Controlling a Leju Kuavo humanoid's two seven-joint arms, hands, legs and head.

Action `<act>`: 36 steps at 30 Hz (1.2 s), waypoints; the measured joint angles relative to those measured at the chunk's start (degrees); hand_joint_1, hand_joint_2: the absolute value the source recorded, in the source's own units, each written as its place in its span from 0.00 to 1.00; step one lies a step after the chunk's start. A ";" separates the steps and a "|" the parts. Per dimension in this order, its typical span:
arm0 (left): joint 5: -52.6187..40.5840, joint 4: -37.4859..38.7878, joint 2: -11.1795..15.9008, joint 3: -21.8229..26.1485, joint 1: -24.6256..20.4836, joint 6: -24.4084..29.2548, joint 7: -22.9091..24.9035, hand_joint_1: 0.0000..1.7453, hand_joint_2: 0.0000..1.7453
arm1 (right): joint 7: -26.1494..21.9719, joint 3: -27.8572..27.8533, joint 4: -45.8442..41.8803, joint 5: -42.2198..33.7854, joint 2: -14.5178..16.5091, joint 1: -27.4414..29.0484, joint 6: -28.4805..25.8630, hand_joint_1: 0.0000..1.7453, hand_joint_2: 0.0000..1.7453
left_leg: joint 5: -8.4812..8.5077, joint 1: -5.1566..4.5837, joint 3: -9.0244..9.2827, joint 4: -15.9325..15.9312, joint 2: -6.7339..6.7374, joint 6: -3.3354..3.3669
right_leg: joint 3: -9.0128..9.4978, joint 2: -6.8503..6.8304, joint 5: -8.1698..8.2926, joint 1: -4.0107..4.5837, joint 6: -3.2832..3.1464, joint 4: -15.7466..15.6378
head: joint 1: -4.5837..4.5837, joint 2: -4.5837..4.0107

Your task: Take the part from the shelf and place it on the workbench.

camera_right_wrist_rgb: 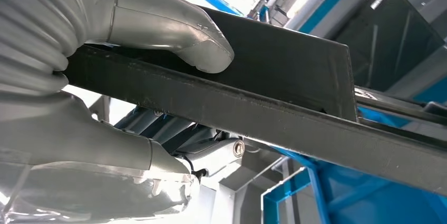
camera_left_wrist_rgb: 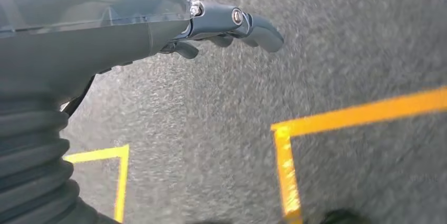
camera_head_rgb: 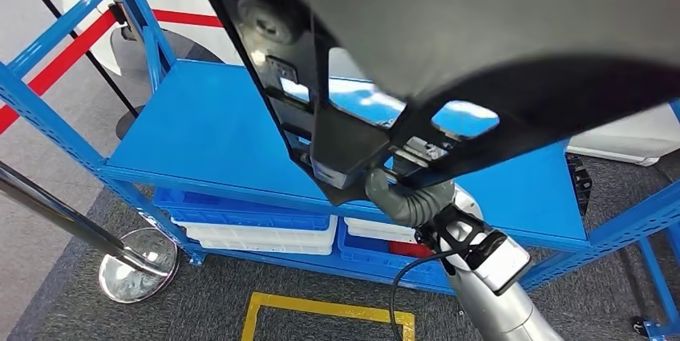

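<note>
A big black flat part (camera_head_rgb: pixel 481 28) with cut-outs is lifted above the blue shelf (camera_head_rgb: pixel 208 124) and close to the head camera. My right hand (camera_head_rgb: pixel 401 192) grips its lower edge from underneath, and the part hides most of the fingers. In the right wrist view the grey thumb (camera_right_wrist_rgb: pixel 174 34) presses on one face of the part (camera_right_wrist_rgb: pixel 295 71) while the darker fingers (camera_right_wrist_rgb: pixel 211 153) hold the other face. My left hand (camera_left_wrist_rgb: pixel 158 23) hangs over grey carpet, fingers (camera_left_wrist_rgb: pixel 253 23) stretched out and holding nothing.
The shelf's top board is bare blue metal. White and blue bins (camera_head_rgb: pixel 257 229) sit on the level below. A chrome post base (camera_head_rgb: pixel 136 265) and a red belt (camera_head_rgb: pixel 64 60) stand to the left. Yellow floor lines (camera_head_rgb: pixel 321 309) run in front of the shelf.
</note>
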 joint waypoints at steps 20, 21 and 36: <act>6.44 0.00 -0.33 4.30 -0.21 -10.85 -5.77 0.00 1.00 | 2.37 -1.50 2.14 -3.48 -0.36 2.37 3.65 0.94 1.00 | 7.46 -0.17 7.57 -16.02 -0.26 2.18 | -0.57 0.37 -0.90 -0.58 2.95 2.50 | 0.01 0.00; 6.33 0.00 -0.33 4.31 -0.22 -10.92 -5.61 0.00 1.00 | 2.63 -1.68 2.41 -3.60 -0.35 2.18 3.61 0.94 1.00 | 7.52 -0.24 7.40 -15.92 -0.30 1.88 | -0.11 0.42 -0.61 -0.44 2.66 1.29 | 0.01 0.00; 5.28 0.00 -0.34 4.32 -0.57 -11.48 -4.62 0.00 1.00 | 4.33 -2.52 3.90 -4.18 -0.29 1.74 3.97 0.94 1.00 | 2.26 -0.22 12.45 -15.63 -0.08 1.07 | -4.86 -0.33 4.13 0.17 1.01 1.33 | 0.00 0.00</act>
